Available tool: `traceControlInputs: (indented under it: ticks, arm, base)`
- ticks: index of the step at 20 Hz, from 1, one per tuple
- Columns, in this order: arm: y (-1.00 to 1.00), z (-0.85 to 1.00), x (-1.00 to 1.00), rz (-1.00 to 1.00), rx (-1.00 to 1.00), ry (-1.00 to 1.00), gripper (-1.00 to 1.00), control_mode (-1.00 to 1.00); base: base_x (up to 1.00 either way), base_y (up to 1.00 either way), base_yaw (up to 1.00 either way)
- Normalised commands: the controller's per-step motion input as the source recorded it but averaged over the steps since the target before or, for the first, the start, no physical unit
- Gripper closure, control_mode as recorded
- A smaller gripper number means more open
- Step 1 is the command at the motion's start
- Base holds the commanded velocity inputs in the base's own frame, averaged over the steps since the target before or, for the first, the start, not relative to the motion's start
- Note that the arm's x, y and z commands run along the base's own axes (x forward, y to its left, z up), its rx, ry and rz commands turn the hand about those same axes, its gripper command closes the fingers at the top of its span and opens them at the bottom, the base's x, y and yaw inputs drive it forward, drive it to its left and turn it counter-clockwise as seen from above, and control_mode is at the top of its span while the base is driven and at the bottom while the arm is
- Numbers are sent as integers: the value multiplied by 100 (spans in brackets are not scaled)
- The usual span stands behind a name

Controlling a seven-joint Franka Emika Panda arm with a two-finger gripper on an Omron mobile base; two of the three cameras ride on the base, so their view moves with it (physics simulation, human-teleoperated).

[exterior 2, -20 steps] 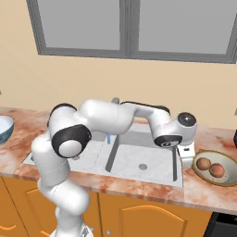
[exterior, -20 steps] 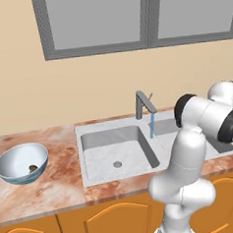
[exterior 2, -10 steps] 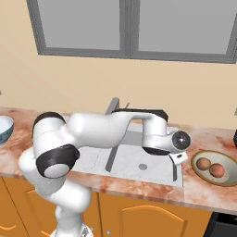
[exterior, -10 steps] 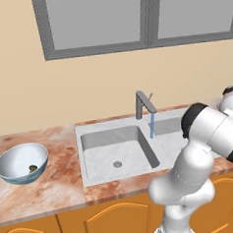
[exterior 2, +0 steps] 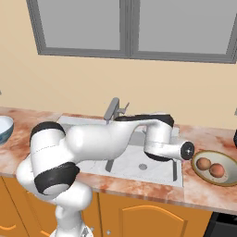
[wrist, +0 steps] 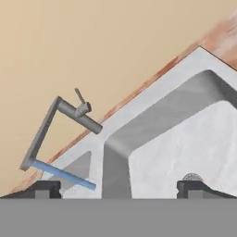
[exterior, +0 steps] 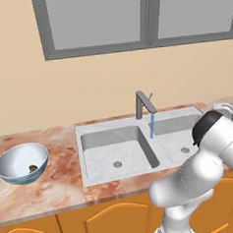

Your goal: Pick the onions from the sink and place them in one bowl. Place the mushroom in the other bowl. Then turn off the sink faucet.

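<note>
- Onions (exterior 2: pixel 209 167), two orange-brown balls, lie in the pale tan bowl (exterior 2: pixel 227 178) at the counter's right end, as before.
- Dark mushroom (exterior: pixel 32 168) sits in the blue-and-white bowl (exterior: pixel 13 162).
- Grey metal faucet (exterior: pixel 143 104) runs into the speckled double sink (exterior: pixel 104 129).
- Gripper (wrist: pixel 119 187), empty, fingers wide apart, has swung from beside the tan bowl to face the faucet.

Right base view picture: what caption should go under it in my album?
Two onions sit in the tan bowl while the faucet waits above the sink.

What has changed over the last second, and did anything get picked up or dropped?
The arm swung right and folded lower over the sink. The end effector stayed open and empty. The onions in the tan bowl, the mushroom in the blue bowl and the faucet, still running, are unchanged.
</note>
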Motion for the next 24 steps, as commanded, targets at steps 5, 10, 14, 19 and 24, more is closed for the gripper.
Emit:
traceControlInputs:
  ticks: [5,10,14,19,24]
  arm:
    - [37,27,0,47,-9,-25,-100,-100]
    - [27,25,0,47,-8,-25,-100,-100]
    - [26,21,0,45,-9,-26,-100,-100]
    - [33,6,0,39,-11,-25,-100,-100]
    - [44,-2,0,32,-9,-19,-100,-100]
  base:
    - [0,0,0]
    - [0,0,0]
    - [0,0,0]
    - [0,0,0]
    - [0,0,0]
